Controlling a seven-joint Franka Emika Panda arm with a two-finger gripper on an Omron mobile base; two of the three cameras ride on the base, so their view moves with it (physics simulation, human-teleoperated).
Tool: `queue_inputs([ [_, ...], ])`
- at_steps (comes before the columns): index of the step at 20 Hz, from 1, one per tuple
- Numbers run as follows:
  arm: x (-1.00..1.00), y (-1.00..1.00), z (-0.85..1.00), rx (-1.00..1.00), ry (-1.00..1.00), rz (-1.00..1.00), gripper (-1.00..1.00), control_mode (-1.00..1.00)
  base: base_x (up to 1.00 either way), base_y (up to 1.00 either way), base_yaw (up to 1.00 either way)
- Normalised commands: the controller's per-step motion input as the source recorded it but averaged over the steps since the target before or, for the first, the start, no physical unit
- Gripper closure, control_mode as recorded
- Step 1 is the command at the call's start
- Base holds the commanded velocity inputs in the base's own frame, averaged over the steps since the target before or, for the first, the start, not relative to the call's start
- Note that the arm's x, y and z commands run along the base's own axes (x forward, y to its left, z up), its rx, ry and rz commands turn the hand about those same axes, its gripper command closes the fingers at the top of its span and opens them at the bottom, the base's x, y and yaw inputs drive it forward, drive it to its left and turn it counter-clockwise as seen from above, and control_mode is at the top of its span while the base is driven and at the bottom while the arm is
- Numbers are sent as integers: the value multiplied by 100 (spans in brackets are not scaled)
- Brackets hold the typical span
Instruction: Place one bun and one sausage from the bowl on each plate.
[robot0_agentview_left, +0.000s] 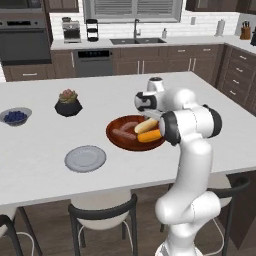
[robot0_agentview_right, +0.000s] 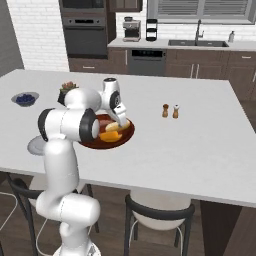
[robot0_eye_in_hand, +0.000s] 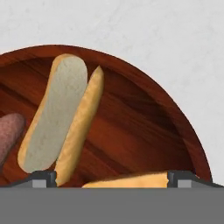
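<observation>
The reddish-brown wooden bowl (robot0_agentview_left: 116, 137) (robot0_agentview_right: 128, 134) (robot0_eye_in_hand: 144, 127) sits near the middle of the white island. In it lie two sausages (robot0_agentview_left: 125, 131) (robot0_eye_in_hand: 8, 133), a pale split bun (robot0_agentview_left: 146, 125) (robot0_agentview_right: 114, 126) (robot0_eye_in_hand: 57, 118) and an orange-brown bun (robot0_agentview_left: 150, 135) (robot0_agentview_right: 108, 135) (robot0_eye_in_hand: 131, 179). My gripper (robot0_agentview_right: 121, 120) (robot0_eye_in_hand: 111, 179) hangs open just above the bowl's right part, fingertips (robot0_eye_in_hand: 43, 177) wide apart over the orange-brown bun, holding nothing. A light grey plate (robot0_agentview_left: 85, 158) (robot0_agentview_right: 34, 146) lies empty in front and left of the bowl.
A black plant pot (robot0_agentview_left: 68, 103) and a small grey bowl of blueberries (robot0_agentview_left: 15, 116) stand left of the bowl. Salt and pepper shakers (robot0_agentview_right: 170, 111) stand to its right. Stools (robot0_agentview_left: 102, 212) line the island's near edge.
</observation>
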Motion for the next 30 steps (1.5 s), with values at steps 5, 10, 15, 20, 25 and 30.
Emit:
queue_inputs([
  [5,24,0,-38,0,0,-1,-100,-100,0,0,0],
  [10,26,0,-24,0,0,-1,-100,-100,0,0,0],
  [15,16,0,-2,2,0,-4,-100,-100,0,0,0],
  [20,32,0,11,2,0,-5,-100,-100,0,0,0],
  [25,43,0,-6,0,0,0,-100,-100,0,0,0],
  [30,29,0,-20,0,1,0,-100,-100,0,0,0],
])
